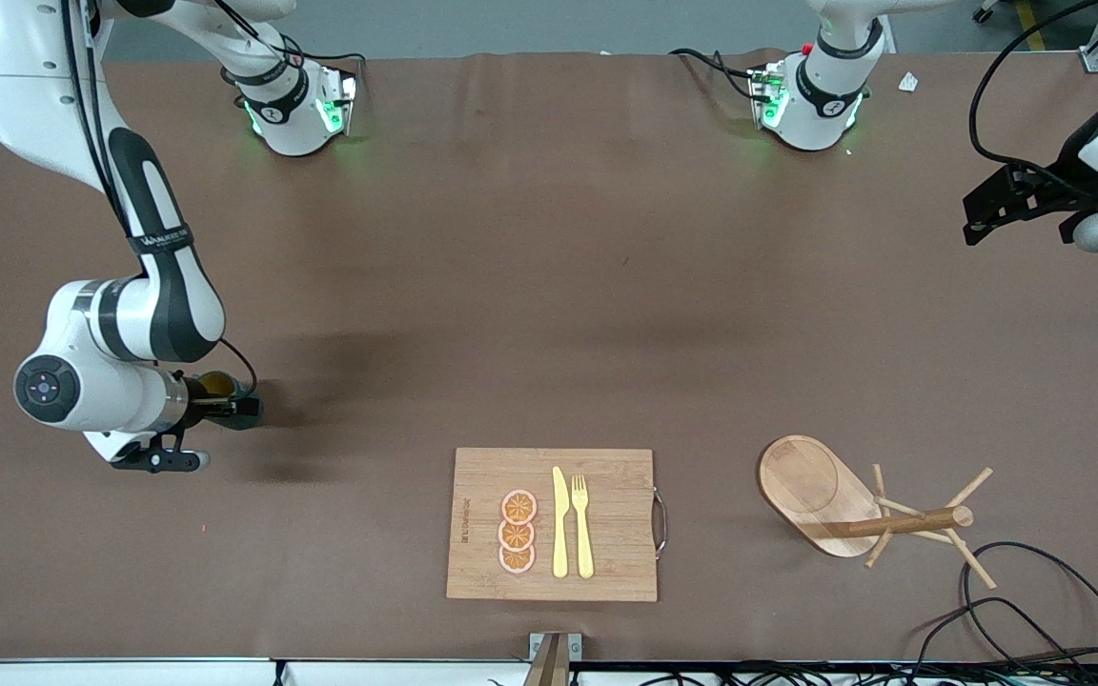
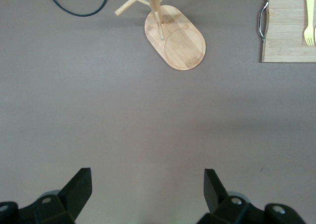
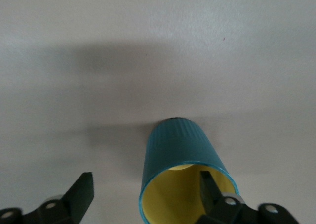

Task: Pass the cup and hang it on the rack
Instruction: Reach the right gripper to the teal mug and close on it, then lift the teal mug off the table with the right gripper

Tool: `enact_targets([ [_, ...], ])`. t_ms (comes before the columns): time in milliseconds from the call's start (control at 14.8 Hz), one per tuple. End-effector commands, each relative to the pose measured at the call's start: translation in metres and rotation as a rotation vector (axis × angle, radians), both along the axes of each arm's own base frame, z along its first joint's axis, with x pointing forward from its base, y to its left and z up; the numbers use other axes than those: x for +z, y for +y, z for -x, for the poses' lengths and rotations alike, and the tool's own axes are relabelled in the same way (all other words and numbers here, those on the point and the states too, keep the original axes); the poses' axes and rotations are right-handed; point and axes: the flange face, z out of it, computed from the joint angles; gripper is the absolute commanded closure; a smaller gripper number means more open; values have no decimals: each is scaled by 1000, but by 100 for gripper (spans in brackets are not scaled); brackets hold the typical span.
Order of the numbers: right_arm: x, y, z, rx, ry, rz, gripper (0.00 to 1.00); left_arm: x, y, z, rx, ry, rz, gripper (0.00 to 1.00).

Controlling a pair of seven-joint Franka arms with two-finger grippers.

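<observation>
The dark teal cup (image 3: 180,145) with a yellow inside stands upright on the brown table near the right arm's end; its handle is hidden. In the front view the cup (image 1: 216,384) is mostly covered by the right hand. My right gripper (image 3: 147,182) is open, low at the cup (image 1: 225,405): one finger (image 3: 210,184) is inside the rim and the other (image 3: 84,187) stands outside, apart from the wall. The wooden rack (image 1: 821,491) stands upright near the left arm's end, its pegs bare (image 2: 175,33). My left gripper (image 2: 148,177) is open and empty, waiting up over that end (image 1: 978,224).
A bamboo cutting board (image 1: 606,562) with three orange slices (image 1: 518,532), a yellow knife (image 1: 559,524) and a fork (image 1: 582,524) lies at the table's near edge, between cup and rack. Black cables (image 1: 1035,600) lie close to the rack's pegs.
</observation>
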Motion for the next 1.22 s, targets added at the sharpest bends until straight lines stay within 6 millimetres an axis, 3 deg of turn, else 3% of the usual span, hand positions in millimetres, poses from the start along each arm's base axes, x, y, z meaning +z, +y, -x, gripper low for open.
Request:
enact_targets([
  [0, -1, -2, 4, -23, 6, -1, 45, 6, 9, 4, 13, -3, -7, 0],
  [68, -1, -2, 4, -25, 6, -1, 63, 7, 18, 4, 25, -3, -4, 0],
  [136, -1, -2, 4, -25, 8, -1, 75, 7, 19, 3, 25, -4, -2, 0],
  [407, -1, -4, 5, -29, 10, -2, 95, 8, 21, 4, 20, -5, -3, 0],
  [542, 0, -4, 4, -35, 8, -1, 99, 6, 21, 3, 20, -2, -3, 0],
  [678, 7, 9, 1, -51, 3, 5, 100, 6, 21, 3, 22, -5, -4, 0],
  [881, 43, 54, -11, -81, -3, 19, 100, 6, 22, 2, 23, -5, -2, 0],
  [1017, 75, 98, -16, -86, 5, 30, 100, 5, 19, 2, 28, -6, 6, 0],
  [1153, 91, 148, -11, -86, 8, 5, 100, 6, 18, 2, 32, -8, 9, 0],
])
